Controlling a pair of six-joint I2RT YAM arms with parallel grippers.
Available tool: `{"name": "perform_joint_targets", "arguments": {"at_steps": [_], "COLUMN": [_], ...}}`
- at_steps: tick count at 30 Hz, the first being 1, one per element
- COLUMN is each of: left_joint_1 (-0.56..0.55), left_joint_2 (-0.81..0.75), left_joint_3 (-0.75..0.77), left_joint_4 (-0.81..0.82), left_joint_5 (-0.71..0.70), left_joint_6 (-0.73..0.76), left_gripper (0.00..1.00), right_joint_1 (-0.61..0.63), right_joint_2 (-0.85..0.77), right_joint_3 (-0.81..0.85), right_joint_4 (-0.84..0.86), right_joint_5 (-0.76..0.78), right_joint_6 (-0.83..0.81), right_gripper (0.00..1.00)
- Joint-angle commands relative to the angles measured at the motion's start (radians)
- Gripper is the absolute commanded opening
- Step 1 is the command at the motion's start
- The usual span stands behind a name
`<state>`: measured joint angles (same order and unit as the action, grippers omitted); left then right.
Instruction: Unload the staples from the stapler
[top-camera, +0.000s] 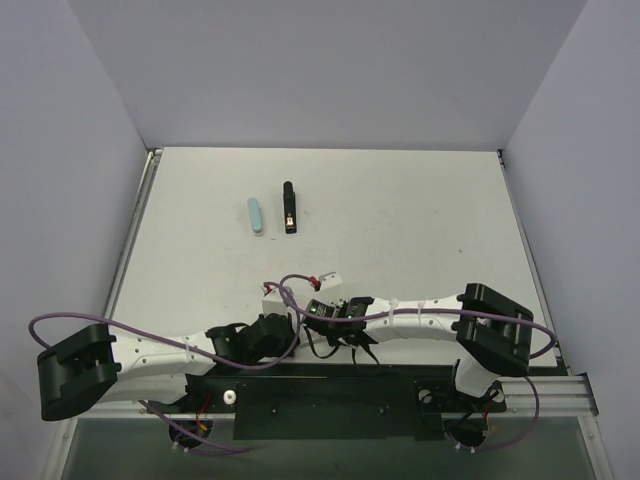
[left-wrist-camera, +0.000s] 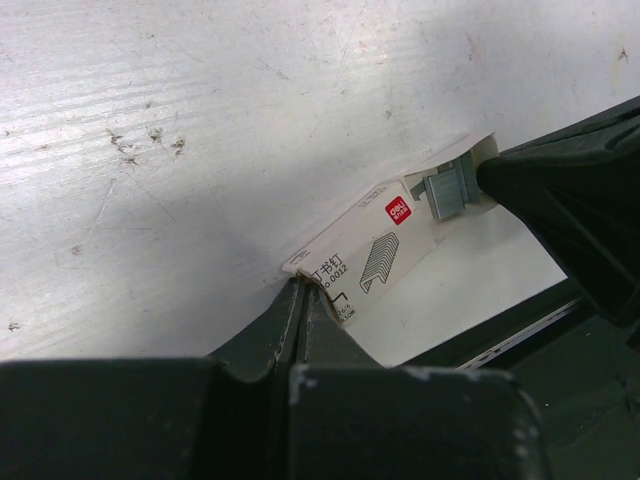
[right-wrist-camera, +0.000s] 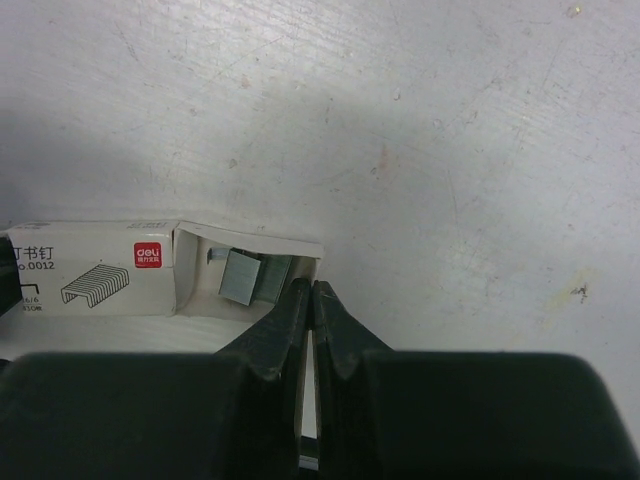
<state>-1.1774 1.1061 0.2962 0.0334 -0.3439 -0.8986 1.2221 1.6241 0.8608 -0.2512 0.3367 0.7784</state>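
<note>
Top external view: the stapler (top-camera: 290, 208) lies flat on the bench (top-camera: 430, 220), a slim black bar pointing away from the arm bases, in the far left part of the surface. No arm touches it. Just left of the stapler, lying parallel and apart from it, is a pale blue bar (top-camera: 256, 216). Well nearer the arm bases than the stapler, a white staple box (left-wrist-camera: 385, 245) with a red logo lies on the bench, and both arms meet at it. One end of the box is open, and a grey block of staples (right-wrist-camera: 243, 275) shows inside. The left gripper (left-wrist-camera: 301, 288) has its jaws clenched, tips against the box's closed end. The right gripper (right-wrist-camera: 312, 292) has its jaws clenched too, tips at the flap of the open end beside the staples. Whether either pair pinches cardboard cannot be told.
</note>
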Motion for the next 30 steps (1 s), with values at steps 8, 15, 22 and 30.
{"name": "perform_joint_targets", "arguments": {"at_steps": [8, 15, 22, 30], "left_joint_1": [-0.002, -0.002, -0.004, -0.018], "left_joint_2": [-0.022, -0.011, 0.014, 0.049], "left_joint_3": [0.012, 0.008, 0.018, 0.011], "left_joint_4": [-0.032, -0.021, 0.005, 0.069], "left_joint_5": [-0.037, -0.035, -0.014, 0.028], "left_joint_6": [0.027, 0.02, 0.02, 0.009], "left_gripper": [0.0, 0.0, 0.0, 0.0], "right_joint_1": [0.042, 0.043, 0.047, 0.047], "right_joint_2": [-0.05, -0.041, -0.009, 0.033], "right_joint_3": [-0.031, -0.029, -0.008, 0.03], "right_joint_4": [-0.031, -0.023, -0.014, 0.001], "right_joint_5": [0.002, 0.001, 0.005, -0.005], "right_joint_6": [0.01, 0.028, 0.048, 0.061], "right_gripper": [0.0, 0.0, 0.0, 0.0]}}
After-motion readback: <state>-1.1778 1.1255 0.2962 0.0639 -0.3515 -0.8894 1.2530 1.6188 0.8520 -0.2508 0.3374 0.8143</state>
